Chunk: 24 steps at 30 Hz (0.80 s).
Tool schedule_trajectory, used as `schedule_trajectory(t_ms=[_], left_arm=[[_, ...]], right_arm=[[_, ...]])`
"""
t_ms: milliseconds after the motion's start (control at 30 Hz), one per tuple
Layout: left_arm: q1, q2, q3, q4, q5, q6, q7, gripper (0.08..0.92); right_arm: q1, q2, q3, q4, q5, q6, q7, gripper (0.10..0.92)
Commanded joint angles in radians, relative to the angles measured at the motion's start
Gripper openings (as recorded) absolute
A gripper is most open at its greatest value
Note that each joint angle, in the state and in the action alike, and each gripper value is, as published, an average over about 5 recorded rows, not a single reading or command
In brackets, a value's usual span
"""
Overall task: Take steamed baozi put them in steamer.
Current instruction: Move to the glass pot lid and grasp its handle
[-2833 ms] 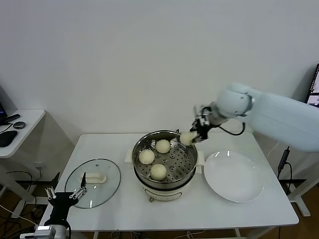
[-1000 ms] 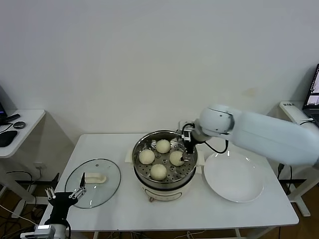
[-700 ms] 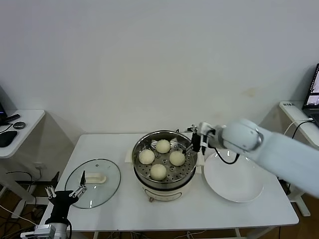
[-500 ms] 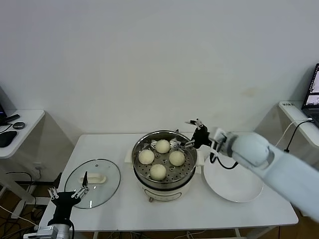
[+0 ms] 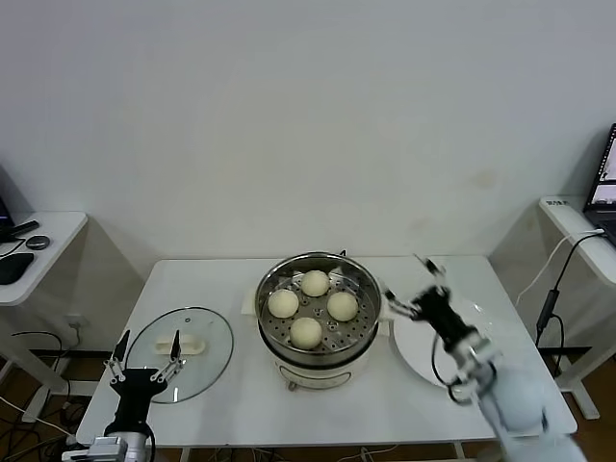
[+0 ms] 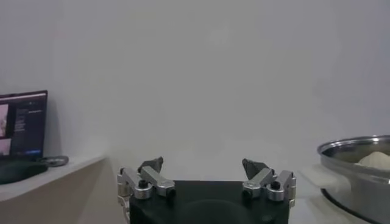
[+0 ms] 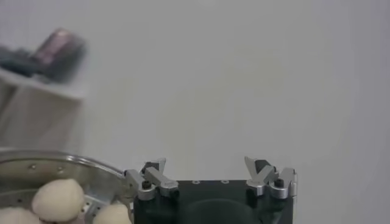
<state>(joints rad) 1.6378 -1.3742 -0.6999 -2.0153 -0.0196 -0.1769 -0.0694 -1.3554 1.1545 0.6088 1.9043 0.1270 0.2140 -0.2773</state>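
At the middle of the white tabletop (image 5: 241,409), seen from the head camera, stands the steamer (image 5: 318,318), a shiny steel pot on a white base. Four steamed baozi (image 5: 306,331) lie on its perforated tray, apart from one another: one toward the far edge, one toward the near edge, and one on each side between them. A white plate (image 5: 452,361) sits just beside the steamer toward the tabletop's right edge. Above the plate's inner rim hangs the right pincer (image 5: 416,289), its two fingers spread wide and holding nothing, with the white right arm running down toward the near right corner. Near the left edge lies a round glass lid (image 5: 180,351) with a white handle on top. The left pincer (image 5: 146,354) hangs by the near left corner, just off the near edge below the lid, fingers spread and empty.

From the left wrist camera, the left pincer (image 6: 207,170) shows both fingertips apart with only a pale wall between them. The steamer's steel rim (image 6: 356,164) appears at one side, a bun top peeking over it.

From the right wrist camera, the right pincer (image 7: 210,173) is likewise released, fingertips wide apart and bare. Beside it the steamer's rim (image 7: 79,164) curves past, with steamed baozi (image 7: 58,195) resting inside on the tray.
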Motion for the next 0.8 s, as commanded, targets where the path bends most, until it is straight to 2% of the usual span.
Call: schedule_trajectory(t_ms=[33, 233, 367, 533, 800], left_arm=[[-0.003, 0.026, -0.016, 0.090, 0.665, -0.030, -0.178, 0.823], [-0.014, 0.126, -0.043, 0.237, 1.071, -0.093, -0.219, 0.823], [-0.054, 0.188, -0.024, 0.332, 1.233, -0.109, -0.205, 0.823], [-0.120, 0.221, 0.001, 0.417, 1.305, -0.108, -0.156, 0.823], [-0.266, 0.255, 0.054, 0.531, 1.336, -0.106, -0.151, 0.823]], right_arm=[[-0.279, 0.281, 0.317, 0.006, -0.038, 0.226, 0.007, 0.823], [-0.296, 0.289, 0.353, 0.021, 0.029, 0.191, 0.065, 0.823], [-0.294, 0.298, 0.355, 0.022, 0.034, 0.178, 0.071, 0.823], [-0.292, 0.312, 0.350, 0.015, 0.029, 0.175, 0.070, 0.823], [-0.299, 0.314, 0.353, 0.007, 0.020, 0.171, 0.069, 0.823]])
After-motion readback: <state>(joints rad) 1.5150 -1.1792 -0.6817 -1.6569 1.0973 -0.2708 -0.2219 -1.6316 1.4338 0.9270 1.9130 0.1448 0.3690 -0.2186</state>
